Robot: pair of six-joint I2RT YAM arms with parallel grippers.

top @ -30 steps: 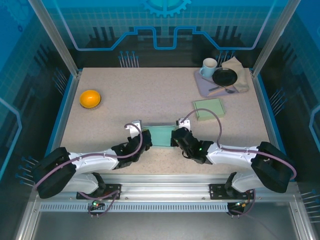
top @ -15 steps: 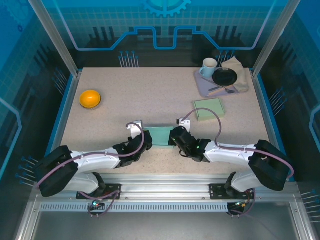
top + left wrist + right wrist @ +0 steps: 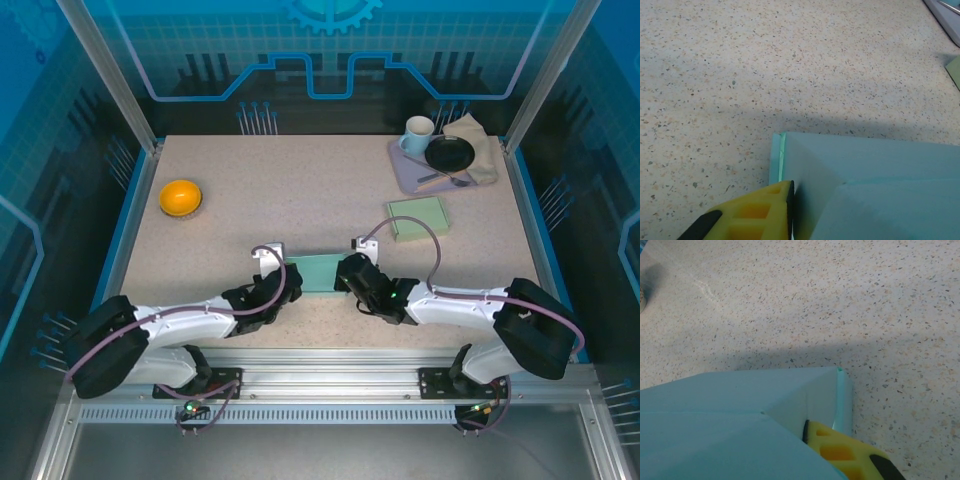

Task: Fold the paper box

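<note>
On the speckled beige desk, near its front edge, the pale green paper box lies between the arms, partly folded: creased panels stand up, but both ends look unfinished. The right end effector is closed, pinching the box's right end. The left end effector presses one yellow finger against the left end; paper hides its partner, so I cannot tell its grip

Pale green paper box, speckled beige table, orange bowl
</note>
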